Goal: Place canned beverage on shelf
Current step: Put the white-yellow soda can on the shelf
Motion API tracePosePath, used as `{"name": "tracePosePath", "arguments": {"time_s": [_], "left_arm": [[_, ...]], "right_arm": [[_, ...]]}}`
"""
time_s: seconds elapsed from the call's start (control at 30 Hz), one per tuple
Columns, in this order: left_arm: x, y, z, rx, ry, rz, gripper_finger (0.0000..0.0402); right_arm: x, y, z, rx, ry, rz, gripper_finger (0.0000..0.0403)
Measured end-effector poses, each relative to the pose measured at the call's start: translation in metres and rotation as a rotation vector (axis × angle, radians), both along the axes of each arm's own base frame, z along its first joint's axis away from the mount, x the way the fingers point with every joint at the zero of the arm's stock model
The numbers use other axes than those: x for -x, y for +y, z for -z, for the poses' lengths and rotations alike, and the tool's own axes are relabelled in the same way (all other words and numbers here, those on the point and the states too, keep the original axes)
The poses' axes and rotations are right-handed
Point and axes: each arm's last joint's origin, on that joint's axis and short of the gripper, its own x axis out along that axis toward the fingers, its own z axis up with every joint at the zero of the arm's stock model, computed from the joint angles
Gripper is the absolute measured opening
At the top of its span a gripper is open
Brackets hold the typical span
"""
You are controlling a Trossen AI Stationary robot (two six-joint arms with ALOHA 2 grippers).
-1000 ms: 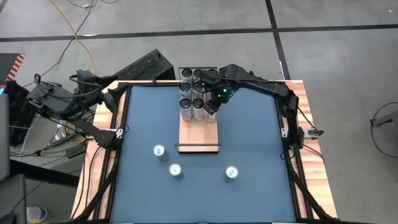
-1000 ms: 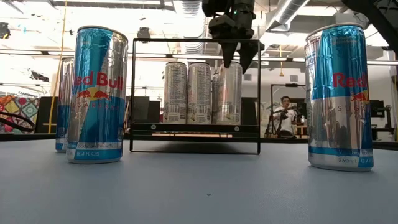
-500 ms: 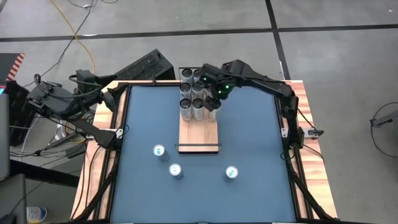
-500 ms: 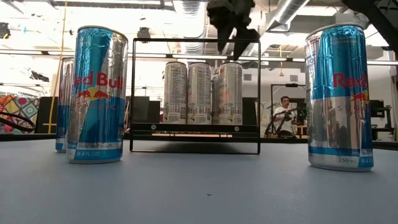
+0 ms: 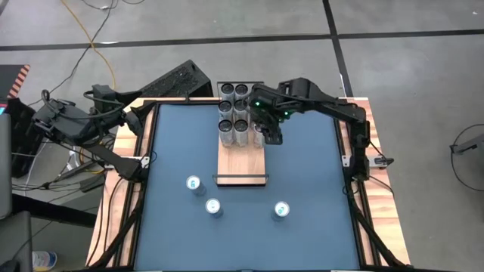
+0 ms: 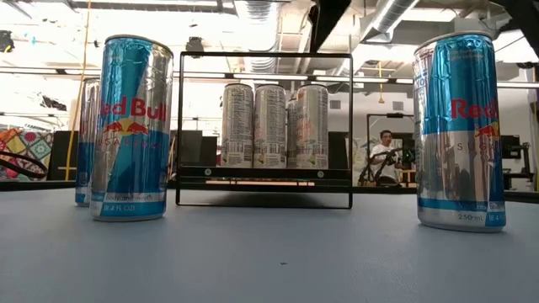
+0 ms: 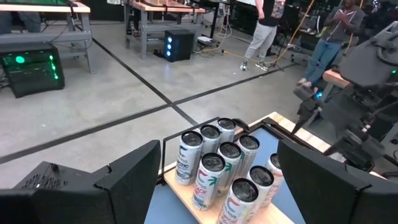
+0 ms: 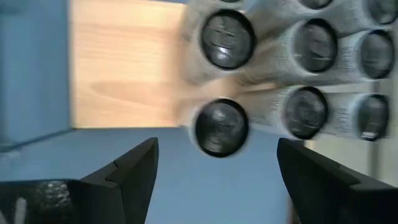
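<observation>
High view: the right gripper (image 5: 273,136) has risen higher above the cluster of cans (image 5: 240,112) and now hangs open and empty over the right column; a moment ago it stood directly above the nearest row of cans. The judgement is that a can has just been released onto the shelf and the arm is retreating. Three loose cans, one (image 5: 194,183), a second (image 5: 214,207) and a third (image 5: 281,209), stand on the tabletop beyond the shelf's near rail, so further placements remain. The left gripper (image 5: 136,121) waits at the table's left edge, spread. Low view: the gripper fingers that showed above the shelved cans (image 6: 278,124) are gone from the frame; only a dark arm segment remains at the top. Left wrist view: the shelved cans (image 7: 227,168) stand upright in close rows. Right wrist view: can tops (image 8: 224,37) lie below the spread fingers (image 8: 134,168), none pinched.
</observation>
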Motion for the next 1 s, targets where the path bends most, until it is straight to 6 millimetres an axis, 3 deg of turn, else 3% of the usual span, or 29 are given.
{"name": "tracePosePath", "arguments": {"time_s": [0.17,0.33,0.83,1.0], "left_arm": [[-0.003,-0.001,0.001,-0.004,0.009,0.001,0.0309],[-0.005,-0.002,0.001,-0.006,0.013,0.001,0.0309],[-0.005,-0.002,0.001,0.0,0.008,0.001,0.0309],[-0.005,-0.002,0.001,-0.001,0.009,0.001,0.0309]], "right_arm": [[-0.005,0.007,0.017,0.146,0.136,-0.149,0.0298],[-0.008,0.008,0.028,0.118,0.182,-0.324,0.0297],[-0.014,-0.011,0.033,0.106,0.119,-0.507,0.0296],[-0.015,-0.017,0.045,0.107,0.163,-0.559,0.0296]]}}
